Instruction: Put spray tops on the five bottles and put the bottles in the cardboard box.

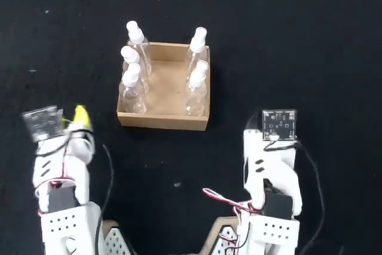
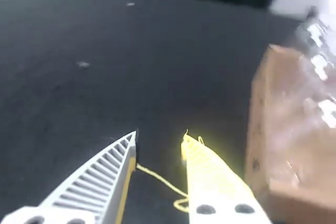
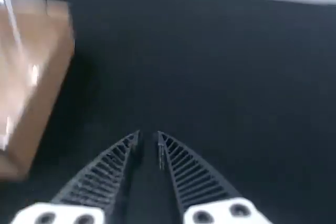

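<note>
Hanging empty, left gripper (image 2: pixel 159 137) sits part-open just beside the cardboard box (image 1: pixel 164 122), right gripper (image 3: pixel 148 136) all but closed near its other side; all five bottles (image 1: pixel 132 88) stand inside wearing spray tops (image 1: pixel 134 28), so task looks complete

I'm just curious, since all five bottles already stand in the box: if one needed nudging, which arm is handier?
Left, probably. The left gripper sits nearer the cardboard box, open, beside the side holding three of the five bottles. The right gripper rests farther off.
</note>
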`<state>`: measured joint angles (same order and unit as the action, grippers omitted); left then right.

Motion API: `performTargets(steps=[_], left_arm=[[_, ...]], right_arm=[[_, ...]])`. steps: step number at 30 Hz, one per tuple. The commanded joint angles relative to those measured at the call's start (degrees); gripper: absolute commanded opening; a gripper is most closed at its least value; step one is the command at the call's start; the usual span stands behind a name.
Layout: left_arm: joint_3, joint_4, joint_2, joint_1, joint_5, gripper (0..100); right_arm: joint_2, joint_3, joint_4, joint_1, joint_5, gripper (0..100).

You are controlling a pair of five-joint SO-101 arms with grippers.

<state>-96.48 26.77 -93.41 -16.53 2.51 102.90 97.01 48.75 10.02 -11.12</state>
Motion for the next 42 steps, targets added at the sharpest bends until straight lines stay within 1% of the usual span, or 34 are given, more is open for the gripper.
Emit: performTargets(steps=[1,5,8,10,13,16,17,18,25,28,42], left_arm=[[-1.4,0.4,-0.6,5.1,5.4,3],[-1.4,1.9,-1.1,5.6,6.4,3],[-1.4,2.5,-0.8,5.1,6.4,3],[-1.4,5.8,-0.6,5.1,6.3,3],[-1.4,17.9,-0.8,5.3,6.2,3],[-1.1,35.7,-1.2,5.5,6.4,3],[-0.4,40.3,-1.5,5.6,6.4,3],[0.4,42.7,-2.0,5.4,6.4,3],[-1.0,42.5,-9.3,5.3,6.2,3],[-0.9,45.8,-11.0,5.3,6.1,3],[-0.9,46.2,-11.1,5.3,6.1,3]], right_arm=[[4.0,-0.6,10.7,1.2,-0.1,1.1],[4.2,-0.7,26.0,1.0,0.3,1.1],[4.8,-0.5,24.5,0.9,0.0,1.1],[4.9,-0.5,25.8,0.9,0.0,1.1],[5.0,-0.5,25.8,0.9,0.1,1.1],[5.0,-0.5,25.8,0.9,0.1,1.1],[5.0,-0.5,25.8,0.9,0.1,1.1],[5.0,-0.5,25.8,0.9,0.1,1.1],[5.0,-0.5,25.8,0.9,0.1,1.1],[5.0,-0.5,25.8,0.9,0.1,1.1],[5.0,-0.5,25.8,0.9,0.1,1.1]])
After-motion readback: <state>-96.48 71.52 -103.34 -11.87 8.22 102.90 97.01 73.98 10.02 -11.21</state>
